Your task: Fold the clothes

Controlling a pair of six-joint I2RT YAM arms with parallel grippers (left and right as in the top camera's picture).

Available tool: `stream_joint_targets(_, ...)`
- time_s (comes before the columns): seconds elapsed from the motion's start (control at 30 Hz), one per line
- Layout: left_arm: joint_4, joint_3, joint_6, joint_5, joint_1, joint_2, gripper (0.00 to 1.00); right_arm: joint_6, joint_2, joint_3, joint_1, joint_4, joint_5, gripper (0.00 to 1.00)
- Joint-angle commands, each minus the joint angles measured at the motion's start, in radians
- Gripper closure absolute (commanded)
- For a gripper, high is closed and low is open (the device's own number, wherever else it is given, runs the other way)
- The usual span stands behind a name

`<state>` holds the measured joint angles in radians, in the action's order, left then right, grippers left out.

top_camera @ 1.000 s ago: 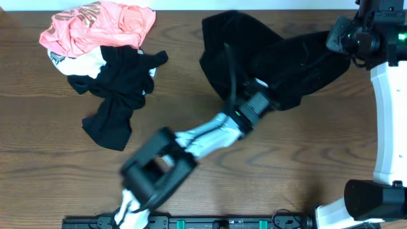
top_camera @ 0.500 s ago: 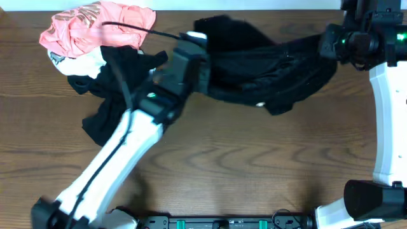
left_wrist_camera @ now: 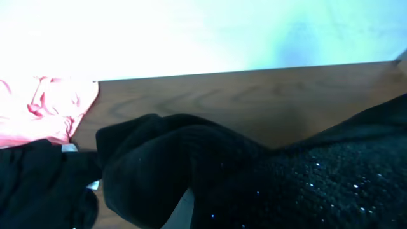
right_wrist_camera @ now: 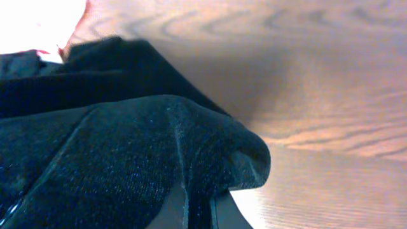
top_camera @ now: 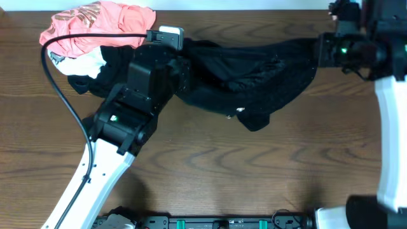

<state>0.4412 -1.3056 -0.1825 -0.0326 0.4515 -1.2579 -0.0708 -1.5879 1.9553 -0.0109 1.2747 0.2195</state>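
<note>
Along the wood table's (top_camera: 254,172) far edge, the clothes (top_camera: 254,73) stretch between left gripper (top_camera: 182,62) and right gripper (top_camera: 318,51), each pinching an end; a pale wall (left_wrist_camera: 191,32) rises beyond.

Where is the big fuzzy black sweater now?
Overhead, the sweater stretches along the far side of the table, between the left hand and right hand.

clothes (top_camera: 254,70) across back, table (top_camera: 267,184) front open
</note>
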Motion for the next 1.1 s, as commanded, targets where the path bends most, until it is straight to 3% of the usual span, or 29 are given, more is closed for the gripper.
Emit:
stream_joint_targets(0.0,-0.017,-0.029,-0.003,-0.091,-0.041,0.069,0.94,0.058,0.103,0.027,0.031,-0.023,-0.134,0.99)
stream_joint_targets(0.27,-0.029,-0.155,0.006,-0.091,-0.041,0.151,0.94,0.069,0.268,0.028,0.031,-0.138,-0.134,0.99)
stream_joint_targets(0.67,-0.019,-0.187,0.017,-0.129,-0.041,0.316,0.94,0.122,0.363,0.028,0.031,-0.142,-0.163,0.99)
stream_joint_targets(0.87,-0.053,-0.187,0.037,-0.155,-0.041,0.230,0.94,0.140,0.289,0.028,0.031,-0.206,-0.164,0.99)
stream_joint_targets(1.07,-0.272,-0.187,0.071,-0.205,-0.045,0.040,0.94,0.149,0.166,0.028,0.031,-0.351,-0.163,0.99)
